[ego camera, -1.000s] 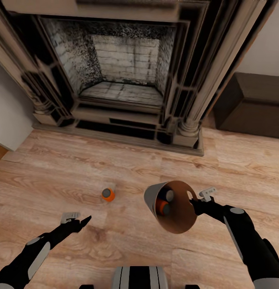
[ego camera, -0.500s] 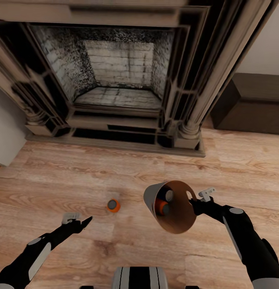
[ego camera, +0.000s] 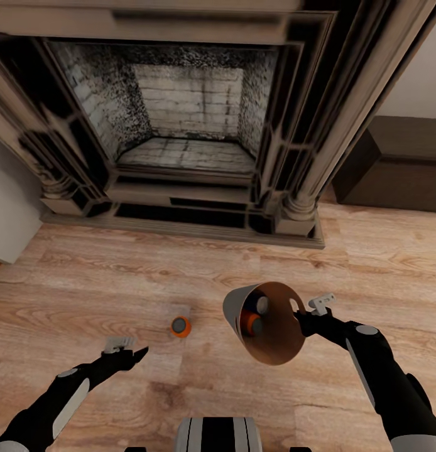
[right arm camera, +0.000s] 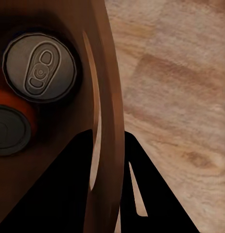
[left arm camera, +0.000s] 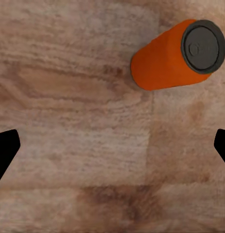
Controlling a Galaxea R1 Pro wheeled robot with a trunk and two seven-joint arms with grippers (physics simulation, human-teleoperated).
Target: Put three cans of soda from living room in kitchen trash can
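One orange can of soda (ego camera: 180, 326) stands upright on the light wood floor before the fireplace; its dark top (left arm camera: 204, 40) faces the left wrist camera. My left gripper (ego camera: 131, 353) hovers low just short of it, open, with both fingertips (left arm camera: 5, 150) spread wide and nothing between them. My right gripper (ego camera: 301, 317) is shut on the rim of the trash can (ego camera: 271, 342), held tilted above the floor. Inside lie a dark blue can (ego camera: 259, 306) and an orange can (ego camera: 250, 323). In the right wrist view the brown rim (right arm camera: 110, 121) runs between my fingers, beside a silvery can top (right arm camera: 40, 68).
The dark carved fireplace (ego camera: 193, 125) fills the far side, its stone base (ego camera: 180, 223) jutting onto the floor. A low dark cabinet (ego camera: 394, 163) stands at the far right. Bare wood floor (ego camera: 86, 282) spreads around the can.
The whole view has shifted, so the camera moved. The standing orange can now lies nearer to my left gripper. The trash can remains held in the right gripper.
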